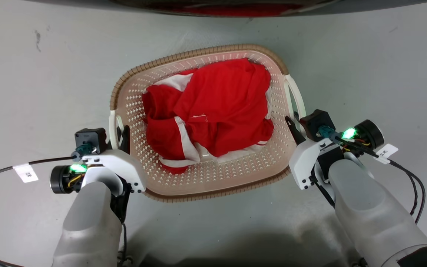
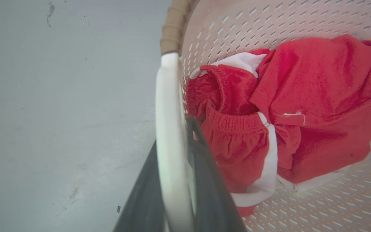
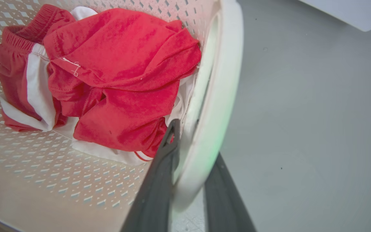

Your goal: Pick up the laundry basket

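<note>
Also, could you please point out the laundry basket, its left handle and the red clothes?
laundry basket point(image 1: 213, 49), head view, brown far rim.
left handle point(image 2: 169, 129), left wrist view, white loop's middle.
red clothes point(image 1: 221, 100), head view, top fold.

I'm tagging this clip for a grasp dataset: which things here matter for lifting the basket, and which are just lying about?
Part of the job: laundry basket; its left handle and right handle; left gripper and right gripper, jaws closed on those handles.
Just there: red-and-white clothes inside the basket; grey floor.
</note>
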Motion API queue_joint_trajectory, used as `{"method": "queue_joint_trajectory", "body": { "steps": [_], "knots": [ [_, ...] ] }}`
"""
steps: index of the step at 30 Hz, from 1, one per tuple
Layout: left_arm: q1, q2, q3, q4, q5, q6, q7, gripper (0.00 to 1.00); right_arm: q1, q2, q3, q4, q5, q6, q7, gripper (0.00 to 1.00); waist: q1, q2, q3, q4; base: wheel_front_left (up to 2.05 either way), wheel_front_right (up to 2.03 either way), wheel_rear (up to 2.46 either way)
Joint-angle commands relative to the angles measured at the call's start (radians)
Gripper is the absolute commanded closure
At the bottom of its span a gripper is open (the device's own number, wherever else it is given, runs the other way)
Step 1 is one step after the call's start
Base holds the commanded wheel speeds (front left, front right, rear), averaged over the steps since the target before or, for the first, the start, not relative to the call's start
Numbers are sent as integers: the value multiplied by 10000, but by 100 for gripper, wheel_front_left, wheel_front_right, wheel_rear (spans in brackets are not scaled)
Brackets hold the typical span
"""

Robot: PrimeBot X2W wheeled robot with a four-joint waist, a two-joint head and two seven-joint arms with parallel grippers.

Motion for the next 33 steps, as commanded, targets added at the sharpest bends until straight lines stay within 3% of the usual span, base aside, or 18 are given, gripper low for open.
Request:
{"method": "queue_joint_trajectory", "body": {
  "steps": [1, 11, 18, 33],
  "knots": [
    [-50, 13, -81, 92, -15, -34, -31, 100, 36, -45, 171, 95, 22, 35, -21, 100, -1, 0, -243, 10, 0, 0, 0],
    [463, -143, -624, 1233, -329, -111, -33, 100, 887, -16, 1041, 789, 1039, 41, -24, 100, -1, 0, -2168, -77, 0, 0, 0],
    [536, -229, -1591, 2264, -838, -114, -26, 100, 1370, 12, 1744, 1086, 1914, 43, 206, 100, -1, 0, -3544, -312, 0, 0, 0],
    [1158, -314, -3576, 2757, -2331, -148, 1312, 100, 2113, 44, 2810, 1419, 3410, 70, 1336, 100, -1, 0, -5959, -647, 0, 0, 0]
  ]
}}
